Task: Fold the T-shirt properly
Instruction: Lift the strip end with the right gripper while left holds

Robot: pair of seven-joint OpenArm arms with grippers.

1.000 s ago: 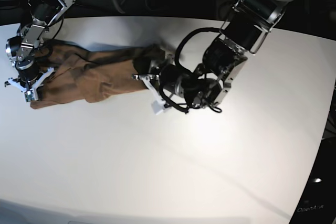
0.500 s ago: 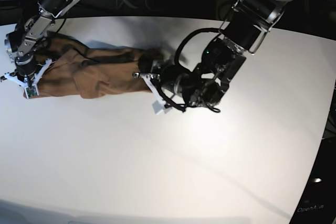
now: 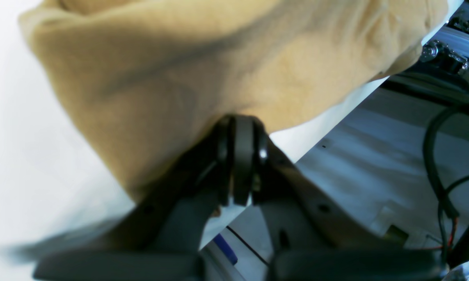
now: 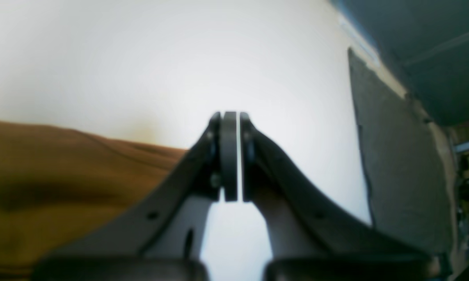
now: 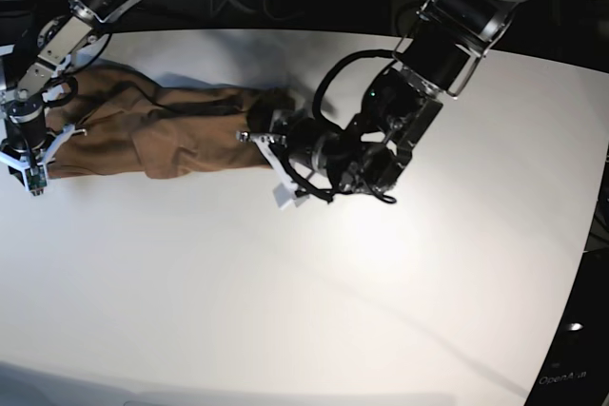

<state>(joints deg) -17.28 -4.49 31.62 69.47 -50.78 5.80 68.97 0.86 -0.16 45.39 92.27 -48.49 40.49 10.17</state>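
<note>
in the base view, going left to right: the right gripper (image 5: 29, 164) sits at the far left edge of the white oval table (image 5: 314, 311), its jaws pressed together; in the right wrist view the black fingers (image 4: 222, 156) meet with only a thin bright slit between them and no cloth is seen there, with the fabric lying just beside them on the left. whether the tips pinch a bit of hem below cannot be told from these views. next comes the plain tan short-sleeved cloth t-shirt (image 5: 162, 130), bunched into a long, narrow, wrinkled band on the rear left part of the table. its long axis runs across the view, roughly left to right, dipping a little toward the right end; one end lies by the right gripper at the table's left edge, the other by the left gripper near the middle of the table. which end is the collar and which the hem cannot be told. further right, the left gripper (image 5: 276, 154) lies low at the t-shirt's right end, with its black arm (image 5: 438, 35) and looped cables (image 5: 333, 92) rising to the rear right. in the left wrist view its jaws are closed and the tan cloth (image 3: 226, 66) folds right down onto the fingertips (image 3: 240, 156), so it appears to be pinching the edge of the t-shirt. the right half of the table is bare white surface.
</note>
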